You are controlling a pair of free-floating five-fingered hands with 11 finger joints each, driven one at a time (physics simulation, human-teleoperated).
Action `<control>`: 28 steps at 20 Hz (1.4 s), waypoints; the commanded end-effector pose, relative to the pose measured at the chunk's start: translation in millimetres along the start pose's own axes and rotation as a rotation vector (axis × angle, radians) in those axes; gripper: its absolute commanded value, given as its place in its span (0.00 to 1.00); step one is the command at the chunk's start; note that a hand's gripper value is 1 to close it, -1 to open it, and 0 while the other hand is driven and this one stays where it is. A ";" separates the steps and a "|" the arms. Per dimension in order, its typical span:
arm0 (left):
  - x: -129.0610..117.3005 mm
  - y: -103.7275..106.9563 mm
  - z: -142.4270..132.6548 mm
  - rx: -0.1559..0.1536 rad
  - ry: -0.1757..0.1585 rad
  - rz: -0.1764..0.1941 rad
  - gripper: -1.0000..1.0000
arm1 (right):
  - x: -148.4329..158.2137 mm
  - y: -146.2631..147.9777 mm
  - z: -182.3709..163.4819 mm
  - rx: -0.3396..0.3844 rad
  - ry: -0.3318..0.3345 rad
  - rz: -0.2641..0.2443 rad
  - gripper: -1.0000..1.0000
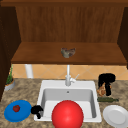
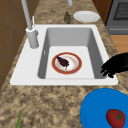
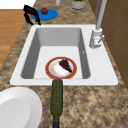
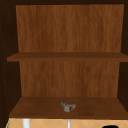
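Left hand: the left hand (image 1: 37, 110) hovers at the near-left corner of the sink (image 1: 45, 86), fingers curled downward and holding nothing, just right of the blue plate (image 1: 17, 113).
Right hand: the right hand (image 1: 106, 81) hangs over the counter right of the sink, fingers pointing down and closed about a small orange-brown object (image 1: 101, 91); its identity cannot be told.
Grip advice: judged from the overhead hold, lift straight up and keep it level; the rough counter offers no slide.
Blue plate: flat, round, matte; carries a red tomato (image 1: 16, 108).
Sink: white, smooth, rectangular basin; holds a red-rimmed plate (image 2: 66, 63) with dark food.
Bottle: dark green, cylindrical bottle (image 1: 107, 99) lying on its side, just near the right hand.
White plate: glossy white plate (image 1: 115, 115), near right.
Counter: speckled stone counter (image 1: 25, 91).
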 end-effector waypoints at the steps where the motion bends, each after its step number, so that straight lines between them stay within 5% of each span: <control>1: 0.0 0.0 0.0 0.000 0.000 0.000 0.50 | 9.1 -27.2 12.2 -0.030 0.046 0.014 1.00; 19: 0.0 0.0 0.0 0.000 0.000 0.000 0.50 | 68.5 -168.9 43.0 0.003 0.099 0.043 1.00; 28: 0.0 0.0 0.0 0.000 0.000 0.000 0.50 | 79.4 -217.9 -18.3 0.011 0.071 0.028 1.00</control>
